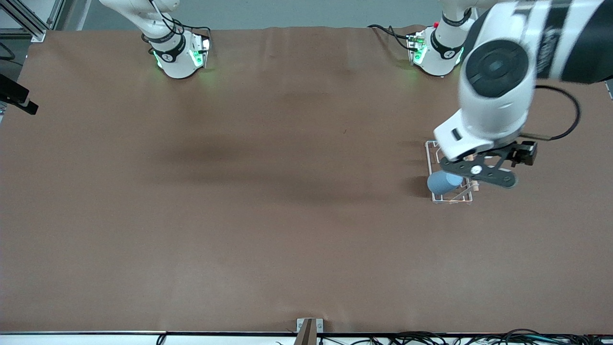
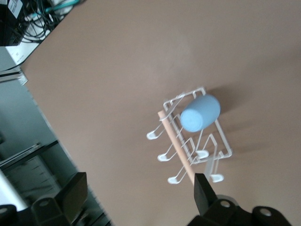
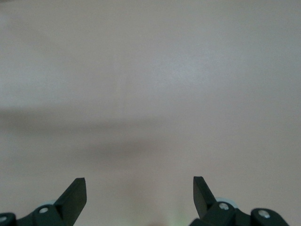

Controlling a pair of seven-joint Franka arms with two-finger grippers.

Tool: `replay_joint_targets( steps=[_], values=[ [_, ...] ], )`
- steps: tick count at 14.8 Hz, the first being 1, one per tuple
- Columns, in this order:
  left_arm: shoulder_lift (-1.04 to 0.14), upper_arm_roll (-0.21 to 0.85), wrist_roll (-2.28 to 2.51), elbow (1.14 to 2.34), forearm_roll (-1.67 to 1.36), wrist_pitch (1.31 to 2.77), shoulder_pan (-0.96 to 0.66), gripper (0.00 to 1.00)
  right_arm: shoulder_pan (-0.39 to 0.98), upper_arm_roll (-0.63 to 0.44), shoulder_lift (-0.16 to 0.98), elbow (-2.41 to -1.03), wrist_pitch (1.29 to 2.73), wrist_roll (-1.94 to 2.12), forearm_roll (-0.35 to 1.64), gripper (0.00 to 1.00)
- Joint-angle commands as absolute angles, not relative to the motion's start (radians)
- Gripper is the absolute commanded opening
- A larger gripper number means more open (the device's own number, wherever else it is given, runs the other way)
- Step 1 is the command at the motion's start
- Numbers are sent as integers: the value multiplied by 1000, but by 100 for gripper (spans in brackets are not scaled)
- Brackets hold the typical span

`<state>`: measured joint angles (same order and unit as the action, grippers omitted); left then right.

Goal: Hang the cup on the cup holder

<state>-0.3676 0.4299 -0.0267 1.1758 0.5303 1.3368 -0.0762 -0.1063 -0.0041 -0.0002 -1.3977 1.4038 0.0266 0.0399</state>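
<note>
The light-blue cup (image 1: 443, 183) sits mouth-down over a prong of the white wire cup holder (image 1: 432, 155), at the holder's end nearer to the front camera. It tilts toward the right arm's end of the table. In the left wrist view the cup (image 2: 200, 114) hangs beside the wooden top rod (image 2: 176, 146). My left gripper (image 1: 479, 171) is up in the air over the cup holder, open and empty, as the left wrist view (image 2: 141, 186) shows. My right gripper (image 3: 139, 186) is open and empty over bare table; its fingers poke in at the left edge of the front view and waits.
A brown cloth (image 1: 287, 215) covers the table. A small metal bracket (image 1: 309, 328) and cables (image 1: 479, 338) sit at the edge nearest the front camera. My black right gripper sticks in at the right arm's end.
</note>
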Motion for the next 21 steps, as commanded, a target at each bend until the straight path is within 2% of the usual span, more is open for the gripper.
replay_joint_targets(
  steps=[1, 8, 12, 13, 16, 19, 21],
  values=[
    [-307, 439, -18, 1189, 421, 1423, 17, 100, -114, -5, -17, -1411, 1411, 20, 54, 100],
    [-269, 430, 58, 1198, 201, 1428, 101, 100, -112, -5, -18, -1408, 1439, 18, 52, 100],
    [-230, 426, 183, 1230, 160, 1399, 106, 100, -115, -6, -18, -1411, 1437, 18, 52, 100],
    [-195, 425, 184, 1270, 149, 1401, 107, 100, -124, -5, -18, -1414, 1434, 20, 51, 100],
    [-92, 303, 129, 1400, 54, 1451, 81, 100, -143, -5, -15, -1413, 1450, 23, 51, 100],
    [-43, 183, 141, 1451, -8, 1454, 22, 100, -144, -5, -8, -1414, 1465, 20, 49, 100],
    [10, 169, 149, 1524, -9, 1460, 12, 100, -141, -3, -3, -1408, 1465, 21, 38, 100]
  ],
)
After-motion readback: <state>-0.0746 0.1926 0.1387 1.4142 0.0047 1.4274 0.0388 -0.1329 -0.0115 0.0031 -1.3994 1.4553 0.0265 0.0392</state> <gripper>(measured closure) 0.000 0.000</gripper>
